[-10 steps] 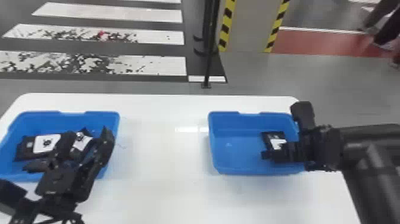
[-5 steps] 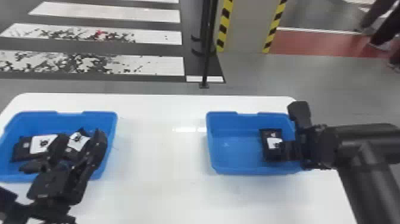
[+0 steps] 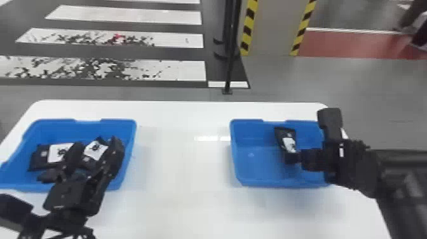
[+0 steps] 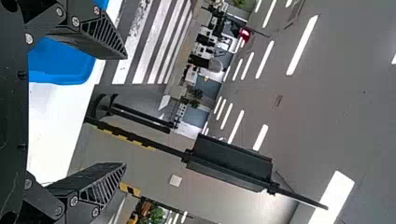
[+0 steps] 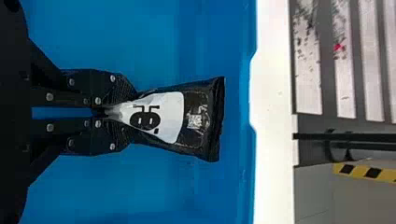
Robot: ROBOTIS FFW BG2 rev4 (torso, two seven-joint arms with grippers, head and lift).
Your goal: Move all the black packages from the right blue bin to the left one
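- Note the change at the right gripper (image 5: 122,111): fingers now pinching one end of the black package (image 5: 201,121), bunching the film around the white label.
- Compare with half a second ago: from a broad, square outline in the head view to a narrow, slanted one.
- Locate the package inside the right bin (image 3: 254,159), with its free end toward the far wall. Cannot tell from these views whether lifted clear of the floor or just touching.
- Judge the grasp as probably made, with lift, carry across and release remaining.
- Raise above the bin wall before moving sideways; expect swing or slip from a hold at one end of a soft pouch.
- Observe the left gripper (image 4: 125,111) over the left bin (image 3: 108,127): fingers spread wide, holding nothing.
- Count two packages in that bin: a labelled package (image 3: 39,157) and a tilted package (image 3: 95,151) beside it, both partly covered in the head view.
- Treat the left gripper as the main obstruction at the drop area; withdraw before delivery.
- Use the surface (image 3: 184,190) between bins as the crossing path. Disregard the black pole (image 3: 231,63) and striped pillar (image 3: 270,28) beyond, both outside working reach by judgement.
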